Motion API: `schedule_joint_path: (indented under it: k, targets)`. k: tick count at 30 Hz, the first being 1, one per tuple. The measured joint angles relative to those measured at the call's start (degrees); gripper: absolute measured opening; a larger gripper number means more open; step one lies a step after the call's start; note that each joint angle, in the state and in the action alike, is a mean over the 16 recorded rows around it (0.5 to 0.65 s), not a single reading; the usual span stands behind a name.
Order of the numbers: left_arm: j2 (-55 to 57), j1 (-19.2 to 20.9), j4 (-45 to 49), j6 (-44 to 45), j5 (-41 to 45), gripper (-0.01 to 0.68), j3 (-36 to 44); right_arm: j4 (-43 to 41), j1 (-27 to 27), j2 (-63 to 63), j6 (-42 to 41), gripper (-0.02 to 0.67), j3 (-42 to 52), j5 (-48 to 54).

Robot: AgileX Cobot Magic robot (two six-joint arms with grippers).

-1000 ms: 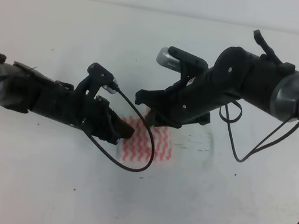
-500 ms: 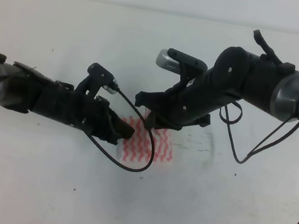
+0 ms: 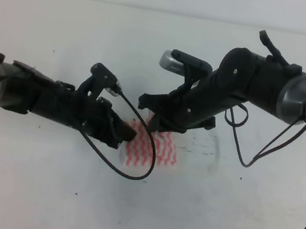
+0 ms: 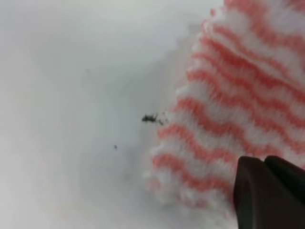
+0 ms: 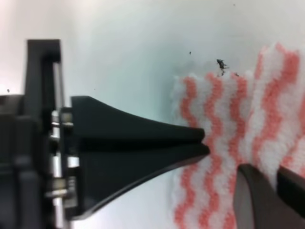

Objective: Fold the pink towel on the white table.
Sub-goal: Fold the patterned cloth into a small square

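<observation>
Your left pincer sits on the pink towel's left edge; your right pincer, fingers together, holds its far edge above the tabletop. Left grip undeterminable.

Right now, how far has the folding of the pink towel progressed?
The pink towel already lies as a small compact patch on the white table, so some folding looks done. Both claws are at it: the right claw is shut at one edge, the left claw at the left edge. Whether more folds remain, I cannot tell.
</observation>
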Motion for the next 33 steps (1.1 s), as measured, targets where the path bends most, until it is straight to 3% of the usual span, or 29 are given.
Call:
schedule_joint_path:
  k: [16,33]
  targets:
    - [-1.94,5.17,1.55,2.17,11.06,-0.004,0.08,-0.04,-0.01,0.05,0.0,-0.014,0.0,0.0]
    - [2.22,5.24,-1.02,4.33,12.8,-0.004,0.1,-0.03,0.0,0.0,0.0,-0.011,-0.01,0.02]
